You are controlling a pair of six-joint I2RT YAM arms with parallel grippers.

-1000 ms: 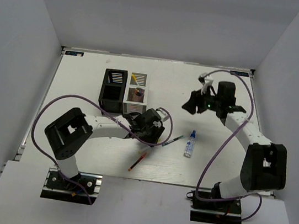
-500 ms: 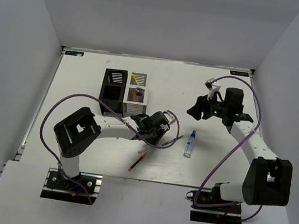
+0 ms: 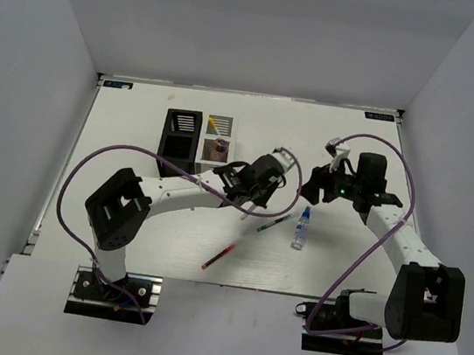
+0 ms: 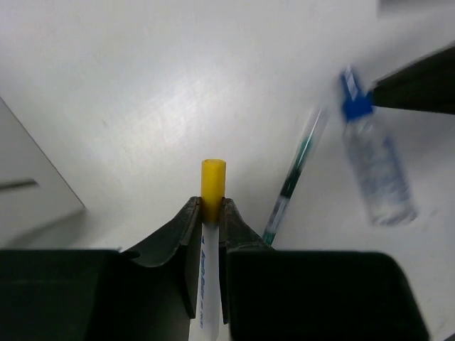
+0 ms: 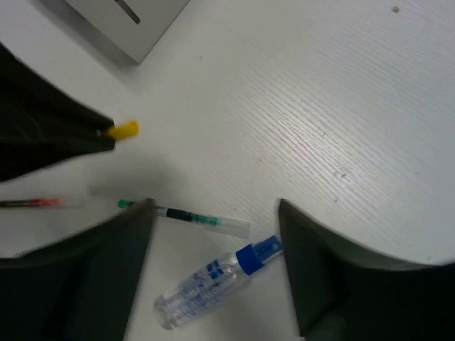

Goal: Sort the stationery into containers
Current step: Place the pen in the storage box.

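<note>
The left arm (image 3: 177, 194) extends from its base at lower left, folds at the elbow and reaches rightward to frame centre, with the wrist tilted downward. The left gripper (image 4: 211, 207) has its jaws closed on a yellow-capped pen (image 4: 213, 177), the cap protruding past the fingertips. The right arm (image 3: 396, 238) rises from its base at lower right, bends at the elbow and reaches up-left, its wrist pointed toward frame centre. The right gripper (image 5: 213, 207) holds nothing; its jaws stand wide apart.
</note>
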